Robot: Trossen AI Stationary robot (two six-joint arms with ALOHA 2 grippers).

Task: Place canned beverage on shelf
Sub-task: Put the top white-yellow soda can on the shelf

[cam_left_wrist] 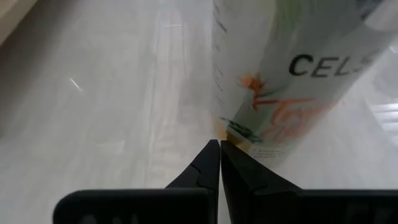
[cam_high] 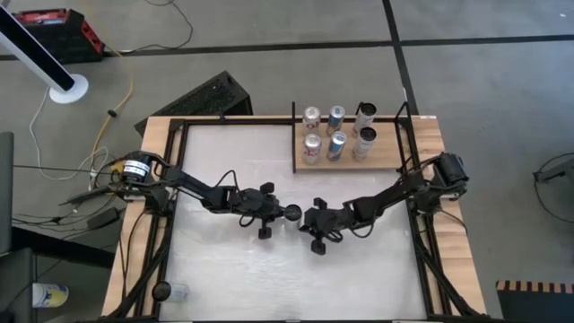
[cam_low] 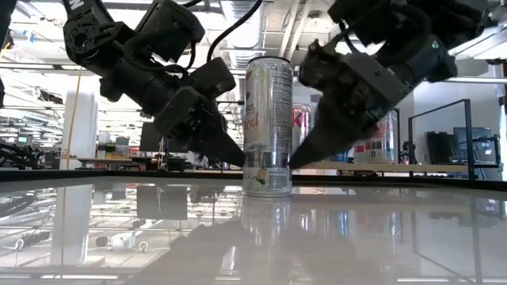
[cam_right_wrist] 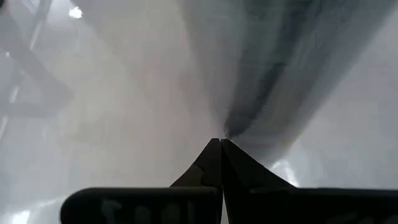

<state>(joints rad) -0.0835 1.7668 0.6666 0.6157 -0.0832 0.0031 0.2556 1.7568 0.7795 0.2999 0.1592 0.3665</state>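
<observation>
A tall silver canned beverage (cam_low: 267, 127) stands upright on its base at the middle of the white tabletop (cam_high: 293, 213). My left gripper (cam_low: 238, 161) is shut and slants down at the can's lower left side. My right gripper (cam_low: 295, 164) is shut and slants down at its lower right side. The can fills the upper right of the left wrist view (cam_left_wrist: 280, 74) and shows blurred in the right wrist view (cam_right_wrist: 280, 74). The shelf (cam_high: 387, 161), a light-brown board, lies at the table's far right and carries several upright cans (cam_high: 336, 135). My left gripper puts its shut fingertips (cam_left_wrist: 214, 152) against the can's lower wall (cam_left_wrist: 239, 127), coming from the table's left and slanting down. The can stands upright on the table. My right gripper sets its shut fingertips (cam_low: 299, 158) against the can's lower wall (cam_low: 287, 162) on the opposite side, slanting down from the table's right.
Black frame rails (cam_high: 179, 179) run along the table's left, right and far sides. A small dark object (cam_high: 162, 291) lies at the near left corner. The white tabletop (cam_high: 296, 278) stretches toward the near edge.
</observation>
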